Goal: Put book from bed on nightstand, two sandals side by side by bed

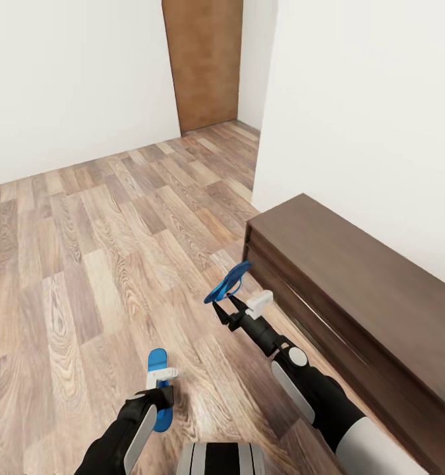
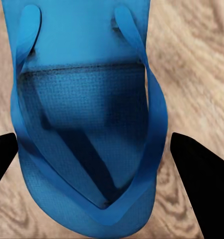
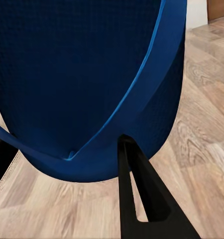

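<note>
Sandals — one (image 1: pixel 228 282) hanging pinched in right pincer (image 1: pixel 223 305) above floor (image 1: pixel 84 264) beside cabinet (image 1: pixel 354 290); other (image 1: pixel 158 382) being gripped by left pincer (image 1: pixel 161 394) — above the planks.

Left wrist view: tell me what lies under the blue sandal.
Under the sandal is wood-plank floor, showing along both long edges and past the toe end. The floor directly beneath the sole is covered. The left hand has a dark finger at each side.
</note>
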Robot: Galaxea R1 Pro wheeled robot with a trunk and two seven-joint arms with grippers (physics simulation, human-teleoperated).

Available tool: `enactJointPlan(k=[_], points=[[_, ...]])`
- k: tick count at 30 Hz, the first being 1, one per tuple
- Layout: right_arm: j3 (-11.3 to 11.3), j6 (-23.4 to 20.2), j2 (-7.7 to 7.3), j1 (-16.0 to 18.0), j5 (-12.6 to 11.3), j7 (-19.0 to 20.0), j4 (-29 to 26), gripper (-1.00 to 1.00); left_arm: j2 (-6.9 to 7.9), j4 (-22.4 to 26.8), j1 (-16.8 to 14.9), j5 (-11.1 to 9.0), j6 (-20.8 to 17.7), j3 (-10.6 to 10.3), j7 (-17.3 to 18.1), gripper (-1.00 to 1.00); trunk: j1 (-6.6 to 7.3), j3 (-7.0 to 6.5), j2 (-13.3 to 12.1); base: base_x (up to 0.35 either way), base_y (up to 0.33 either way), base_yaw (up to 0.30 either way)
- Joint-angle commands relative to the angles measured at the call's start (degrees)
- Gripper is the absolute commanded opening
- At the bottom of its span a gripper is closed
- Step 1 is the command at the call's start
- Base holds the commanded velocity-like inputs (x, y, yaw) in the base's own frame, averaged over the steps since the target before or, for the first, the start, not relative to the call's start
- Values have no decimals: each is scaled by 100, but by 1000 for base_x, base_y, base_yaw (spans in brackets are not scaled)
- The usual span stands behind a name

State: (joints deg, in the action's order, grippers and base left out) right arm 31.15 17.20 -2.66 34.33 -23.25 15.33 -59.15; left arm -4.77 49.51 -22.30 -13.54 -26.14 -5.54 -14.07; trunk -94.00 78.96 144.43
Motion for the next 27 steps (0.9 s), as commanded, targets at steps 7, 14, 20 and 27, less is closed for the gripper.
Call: enactJointPlan(k=[7,14,20,27], points=[[14,12,-6,3,-65,23,1,-100,2,6,-3,-61,-20,-17,-52,-100,19,-126,-8,0,0,261],[14,12,-6,3,-65,23,0,-100,2,6,-3,-61,-22,-19,-52,-100,37,-268,-17,0,0,98],[14,12,-6,3,-65,23,1,-100,2,6,-3,-61,-18,-22,-52,-100,52,-401,-25,0,0,3],[14,14,-6,3,-65,23,1,-100,2,6,-3,-61,-22,-19,-52,-100,70,-556,-35,0,0,9]])
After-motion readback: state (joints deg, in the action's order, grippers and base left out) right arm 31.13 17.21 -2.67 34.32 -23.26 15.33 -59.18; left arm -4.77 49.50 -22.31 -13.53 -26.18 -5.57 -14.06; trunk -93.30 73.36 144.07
